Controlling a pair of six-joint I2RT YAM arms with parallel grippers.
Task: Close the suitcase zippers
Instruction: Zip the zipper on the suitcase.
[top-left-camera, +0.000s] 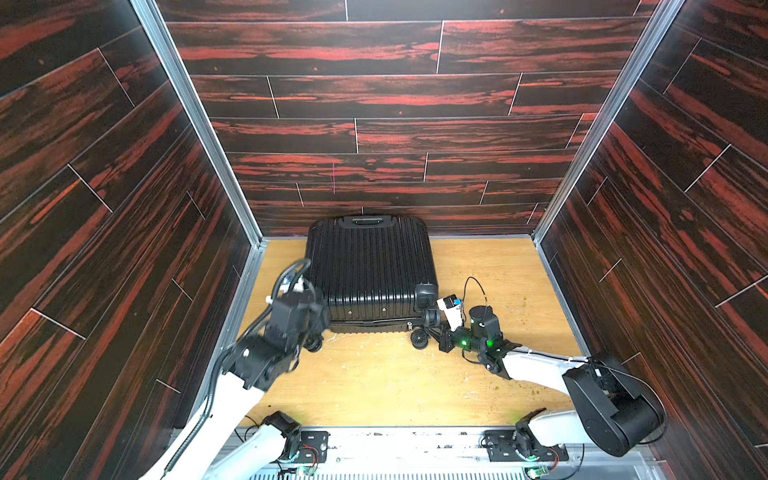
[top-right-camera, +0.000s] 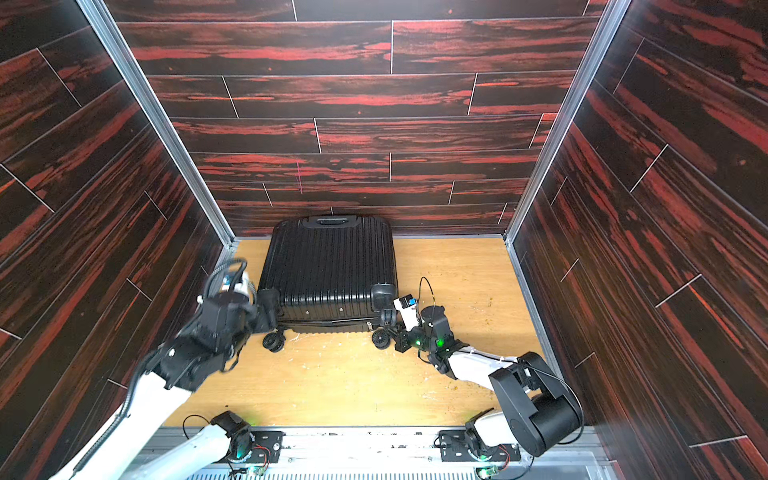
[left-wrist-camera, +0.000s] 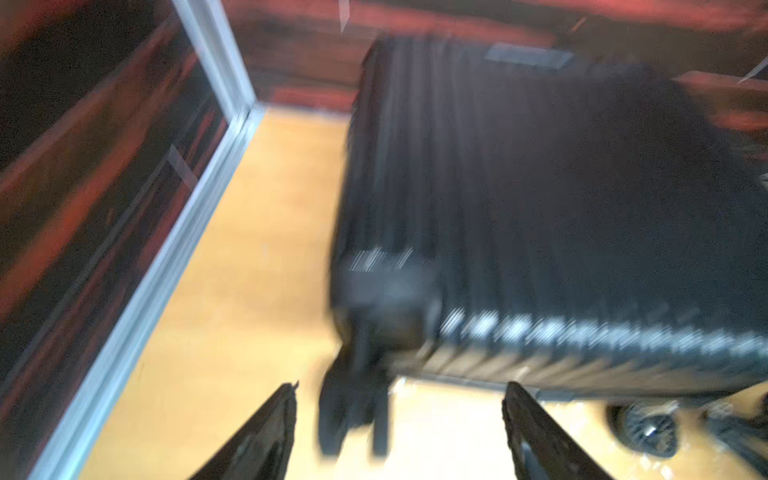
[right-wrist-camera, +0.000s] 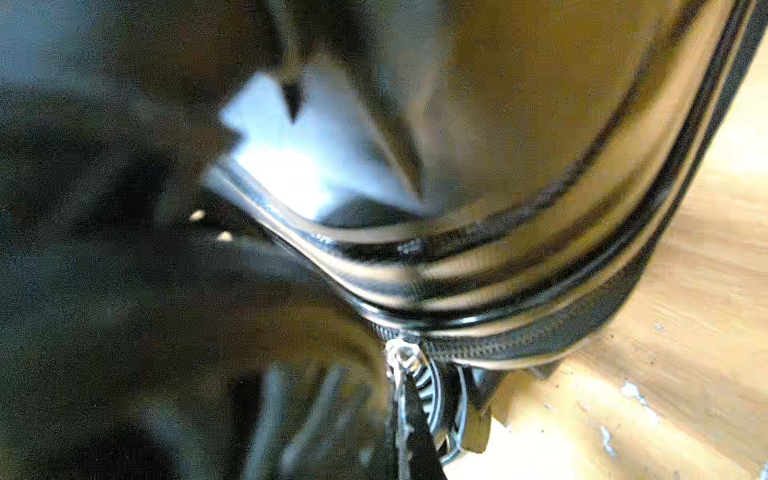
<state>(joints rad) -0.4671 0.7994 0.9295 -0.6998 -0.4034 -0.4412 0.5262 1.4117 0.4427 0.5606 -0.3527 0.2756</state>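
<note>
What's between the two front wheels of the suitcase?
Nothing but bare, white-scuffed wooden tabletop lies between the left wheel and the right wheel. Both top views show it.

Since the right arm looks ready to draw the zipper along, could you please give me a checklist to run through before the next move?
1. Suitcase lying flat on the table, shells together: ok.
2. Right gripper shut on the pull tab: ok.
3. Zip track meshed on one side of the pull tab: ok. The other side is too dark: cannot tell.
4. Left gripper steadying the suitcase: cannot tell. It is open by a near corner, and its wrist view is blurred.
5. Right gripper clear of the nearby wheel: cannot tell, as they sit very close.
</note>
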